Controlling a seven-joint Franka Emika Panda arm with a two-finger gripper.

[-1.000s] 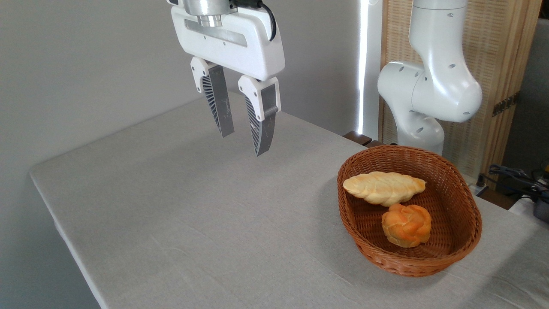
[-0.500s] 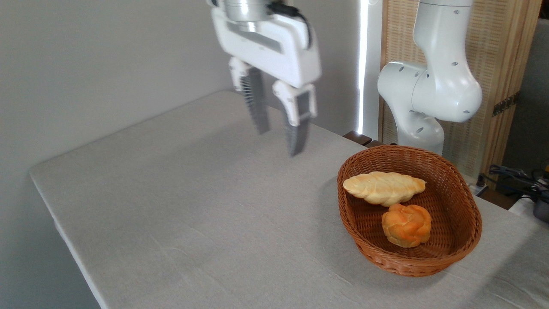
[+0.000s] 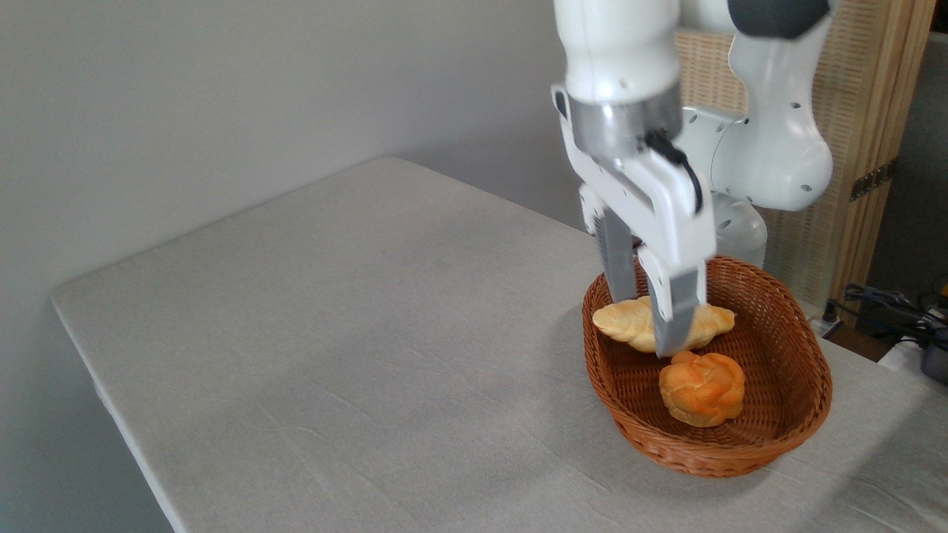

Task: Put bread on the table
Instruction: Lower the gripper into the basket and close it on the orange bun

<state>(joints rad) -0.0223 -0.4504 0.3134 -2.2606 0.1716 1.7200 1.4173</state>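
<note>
On a grey-clothed table (image 3: 355, 333), a wicker basket (image 3: 800, 414) holds the bread (image 3: 702, 388) at its near end, a pale braided loaf (image 3: 629, 320) behind it; above the loaf hangs the gripper (image 3: 652, 326), fingers parted and empty.

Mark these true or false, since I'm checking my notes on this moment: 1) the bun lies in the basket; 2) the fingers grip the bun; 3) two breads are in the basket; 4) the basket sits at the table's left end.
1) True: the bun lies in the basket.
2) False: the gripper holds nothing; its fingers hang open in front of the braided loaf.
3) True.
4) False: it sits at the right of the table.
</note>
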